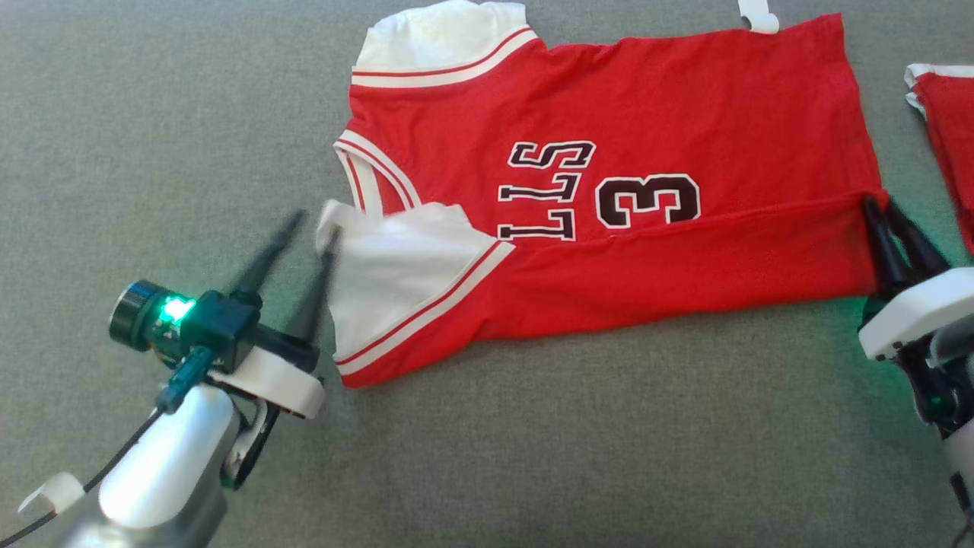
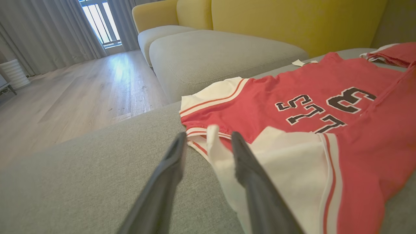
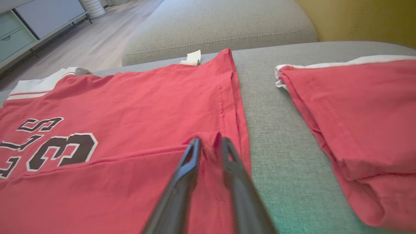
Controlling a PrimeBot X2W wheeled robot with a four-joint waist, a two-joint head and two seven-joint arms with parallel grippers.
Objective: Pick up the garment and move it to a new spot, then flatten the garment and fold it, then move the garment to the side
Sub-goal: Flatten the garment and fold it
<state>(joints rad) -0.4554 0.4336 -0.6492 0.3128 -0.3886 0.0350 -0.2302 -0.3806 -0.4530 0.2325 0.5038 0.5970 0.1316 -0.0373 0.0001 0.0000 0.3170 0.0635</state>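
Note:
A red jersey (image 1: 609, 114) with white sleeves, a black "3" and black letters lies spread on the grey sofa cushion (image 1: 152, 114), its near edge folded up over the print. My left gripper (image 1: 316, 227) is at the near white sleeve (image 1: 396, 281). Its fingers stand open, and the sleeve's raised corner (image 2: 213, 143) is loose between them. At the jersey's right hem my right gripper (image 1: 880, 205) is opening around a pinched ridge of red cloth (image 3: 215, 138) at the end of the fold.
A second red garment (image 1: 947, 129) lies close to the right of the jersey and my right gripper. A white tag (image 1: 757, 15) pokes out at the jersey's far edge. The yellow sofa back (image 2: 292, 19) rises beyond, and wooden floor (image 2: 81, 91) lies past the cushion's left edge.

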